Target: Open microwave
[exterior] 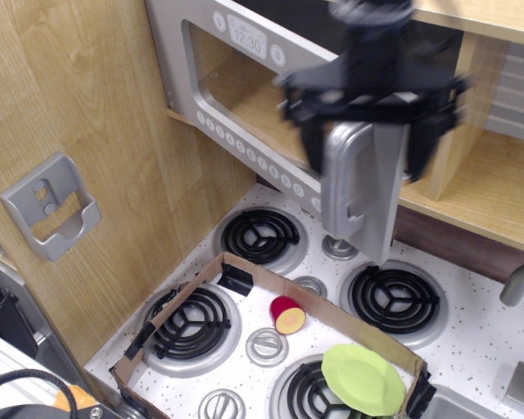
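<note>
The silver-grey microwave [176,61] hangs over the stove. Its clear window door [244,140] stands swung out toward me, hinged at the left, with wooden shelf showing behind it. The chunky grey handle [349,188] is on the door's free right edge. My black gripper [365,166] is motion-blurred just above and around that edge. It looks open, with one finger [313,144] on the left of the handle and the other [419,148] on the right, behind the door edge. I cannot tell whether the fingers touch the door.
Below is a white stove top with several black coil burners [260,236]. A low cardboard frame [244,269] holds a red-and-yellow toy fruit [287,314] and a green plate [362,378]. A grey wall bracket [51,205] is at the left, a wooden shelf [480,188] at the right.
</note>
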Available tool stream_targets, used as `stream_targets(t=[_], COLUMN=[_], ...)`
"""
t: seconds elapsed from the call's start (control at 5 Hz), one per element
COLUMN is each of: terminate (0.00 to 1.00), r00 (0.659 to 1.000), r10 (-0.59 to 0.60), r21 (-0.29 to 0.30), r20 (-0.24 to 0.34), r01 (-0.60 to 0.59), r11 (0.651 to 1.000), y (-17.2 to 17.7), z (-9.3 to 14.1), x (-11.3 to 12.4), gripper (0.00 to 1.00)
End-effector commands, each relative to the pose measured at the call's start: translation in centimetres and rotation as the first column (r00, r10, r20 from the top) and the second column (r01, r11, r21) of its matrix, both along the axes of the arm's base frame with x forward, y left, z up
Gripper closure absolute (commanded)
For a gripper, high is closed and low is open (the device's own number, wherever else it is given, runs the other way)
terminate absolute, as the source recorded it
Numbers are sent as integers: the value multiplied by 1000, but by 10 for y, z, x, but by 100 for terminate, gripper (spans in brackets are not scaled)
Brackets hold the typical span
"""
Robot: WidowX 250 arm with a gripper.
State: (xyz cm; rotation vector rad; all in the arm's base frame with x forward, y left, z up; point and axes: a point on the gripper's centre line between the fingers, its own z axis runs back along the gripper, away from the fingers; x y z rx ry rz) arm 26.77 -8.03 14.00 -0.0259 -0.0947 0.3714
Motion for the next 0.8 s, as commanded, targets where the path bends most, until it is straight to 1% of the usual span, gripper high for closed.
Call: stream_targets(t=[0.0,0.2,0.4,0.6], terminate=[0,0,0,0], r00=[957,927,900,826], r10=[-275,-329,-362,-520], r21=[-15,4,13,41], r20=[95,183,244,215], r01=[278,334,370,525], r11=[960,943,929,850], y=[-48,-69,-90,-91], z=[2,-4,-2,-8], x=[-17,-4,26,55], gripper=[0,0,0,0])
